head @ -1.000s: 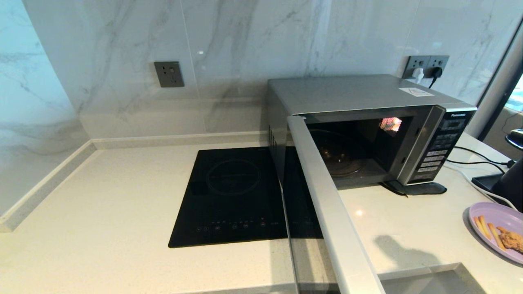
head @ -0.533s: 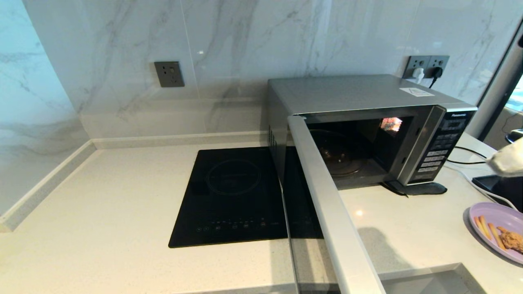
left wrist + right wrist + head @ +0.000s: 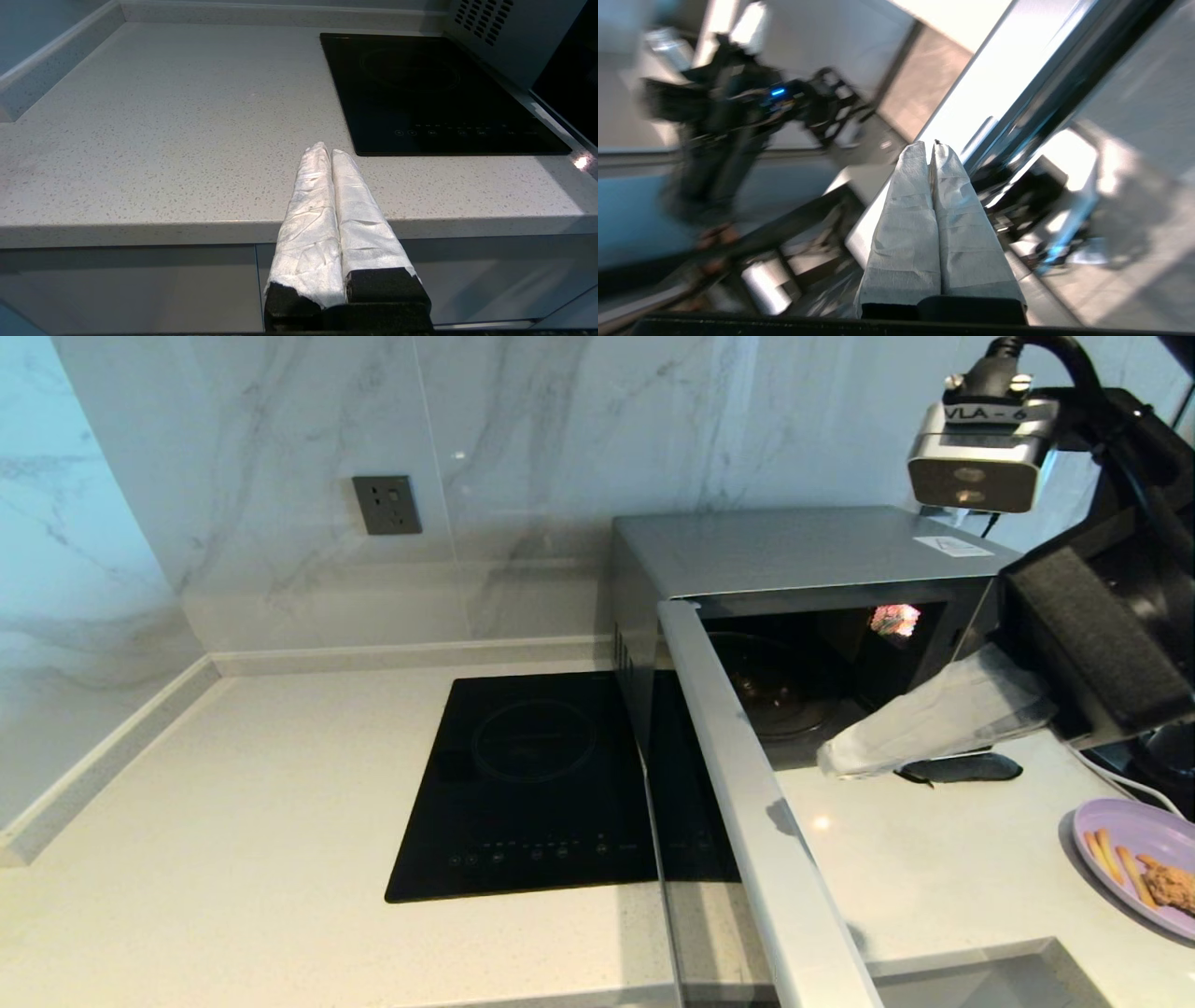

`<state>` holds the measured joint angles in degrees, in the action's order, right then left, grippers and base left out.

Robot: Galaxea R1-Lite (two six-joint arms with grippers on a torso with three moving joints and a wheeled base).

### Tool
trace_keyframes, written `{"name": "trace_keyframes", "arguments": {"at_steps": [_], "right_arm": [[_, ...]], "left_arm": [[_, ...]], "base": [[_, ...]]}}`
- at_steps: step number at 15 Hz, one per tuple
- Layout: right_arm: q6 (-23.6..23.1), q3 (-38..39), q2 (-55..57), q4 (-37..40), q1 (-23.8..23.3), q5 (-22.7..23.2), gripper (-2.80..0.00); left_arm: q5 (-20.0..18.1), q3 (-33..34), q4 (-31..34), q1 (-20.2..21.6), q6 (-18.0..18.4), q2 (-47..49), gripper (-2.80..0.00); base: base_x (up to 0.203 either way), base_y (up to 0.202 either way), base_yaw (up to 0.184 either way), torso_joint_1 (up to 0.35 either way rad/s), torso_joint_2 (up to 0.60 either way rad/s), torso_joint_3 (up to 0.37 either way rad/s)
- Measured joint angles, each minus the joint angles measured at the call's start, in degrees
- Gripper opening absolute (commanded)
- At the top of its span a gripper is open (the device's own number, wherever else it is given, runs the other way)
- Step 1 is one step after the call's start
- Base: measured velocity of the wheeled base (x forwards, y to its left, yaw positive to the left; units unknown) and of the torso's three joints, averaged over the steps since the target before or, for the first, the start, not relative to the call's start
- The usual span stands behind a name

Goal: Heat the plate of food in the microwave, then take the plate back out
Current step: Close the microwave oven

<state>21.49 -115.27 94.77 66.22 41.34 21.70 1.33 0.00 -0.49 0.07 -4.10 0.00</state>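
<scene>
1. The plate of food [image 3: 1134,863], a lavender plate, sits on the countertop [image 3: 233,859] at the right edge of the head view, well to the right of the open door. It holds thin orange-yellow sticks and a brown crumbly piece.
2. The microwave [image 3: 803,555] stands open, its door [image 3: 747,812] swung out toward the camera. Its dark cavity holds only the glass turntable [image 3: 775,695].
3. The right gripper [image 3: 831,763] hangs in front of the microwave's opening, its white-wrapped fingers [image 3: 920,224] pressed together on nothing and pointing down and left, clear of the plate.
4. A second ago the right arm was out of the head view; it has since come in from the right and now covers the microwave's button panel.
5. The induction cooktop [image 3: 532,784] lies left of the microwave, unchanged.
6. The left gripper [image 3: 325,149] is parked by the counter's front edge, its fingers [image 3: 310,210] closed together and empty.
</scene>
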Motion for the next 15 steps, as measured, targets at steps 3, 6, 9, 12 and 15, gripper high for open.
{"name": "trace_keyframes", "arguments": {"at_steps": [3,6,9,12,15], "right_arm": [[-0.07,-0.05,1.32,-0.43,4.62,-5.89,-2.80],[0.06,-0.05,2.65,-0.34,6.88,-6.08,-2.80],[0.12,-0.05,3.77,-0.34,8.07,-6.55,-2.80],[0.26,-0.05,5.06,-0.35,8.66,-7.26,-2.80],[0.26,-0.05,6.05,-0.15,8.90,-8.15,-2.80]], "left_arm": [[-0.04,0.00,-0.01,0.00,-0.01,0.00,-2.80],[-0.04,0.00,-0.02,0.00,-0.01,0.00,-2.80],[-0.04,0.00,-0.02,0.00,0.02,0.00,-2.80],[-0.07,0.00,0.00,0.00,0.02,0.00,-2.80],[-0.04,0.00,-0.02,0.00,0.00,0.00,-2.80]], "base": [[0.000,0.000,0.000,0.000,0.00,0.000],[0.000,0.000,0.000,0.000,0.00,0.000],[0.000,0.000,0.000,0.000,0.00,0.000],[0.000,0.000,0.000,0.000,0.00,0.000],[0.000,0.000,0.000,0.000,0.00,0.000]]}}
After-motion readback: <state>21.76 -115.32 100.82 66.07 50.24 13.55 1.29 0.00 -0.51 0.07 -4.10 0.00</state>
